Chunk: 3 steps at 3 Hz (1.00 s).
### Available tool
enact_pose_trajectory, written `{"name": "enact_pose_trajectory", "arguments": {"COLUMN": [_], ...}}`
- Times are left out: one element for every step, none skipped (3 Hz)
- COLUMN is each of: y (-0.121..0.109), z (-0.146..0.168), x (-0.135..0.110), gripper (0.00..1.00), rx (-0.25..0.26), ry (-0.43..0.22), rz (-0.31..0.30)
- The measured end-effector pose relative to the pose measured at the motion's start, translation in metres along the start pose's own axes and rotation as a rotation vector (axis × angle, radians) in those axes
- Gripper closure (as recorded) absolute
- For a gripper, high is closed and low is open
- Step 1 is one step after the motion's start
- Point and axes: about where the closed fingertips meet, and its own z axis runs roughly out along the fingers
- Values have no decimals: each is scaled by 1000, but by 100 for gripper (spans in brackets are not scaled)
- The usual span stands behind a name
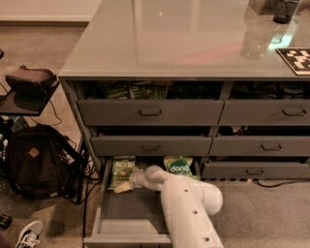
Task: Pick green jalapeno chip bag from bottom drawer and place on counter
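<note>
The bottom drawer (127, 237) is pulled out at the lower left of the drawer unit. The green jalapeno chip bag (123, 168) lies flat at the drawer's back left. A brighter green "dang" bag (179, 167) lies at the back right. My white arm reaches down into the drawer from the lower right. My gripper (122, 186) is at the lower edge of the jalapeno bag, touching or just over it. The counter (184, 36) is the glossy grey slab on top of the unit.
A black backpack (34, 162) and cables lie on the floor left of the drawers. A shoe (29, 235) is at the bottom left. A dark cup (286, 10) and a checkered board (296, 59) stand on the counter's right. Upper drawers hold green bags.
</note>
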Motion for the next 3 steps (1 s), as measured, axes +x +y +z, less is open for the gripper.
{"name": "enact_pose_trajectory", "arguments": {"y": [-14, -23, -24], "z": [17, 28, 35], "x": [11, 20, 23], "gripper": [0, 0, 19], "rx": [23, 45, 67], "ry": [11, 23, 32], "rz": [26, 39, 22]}}
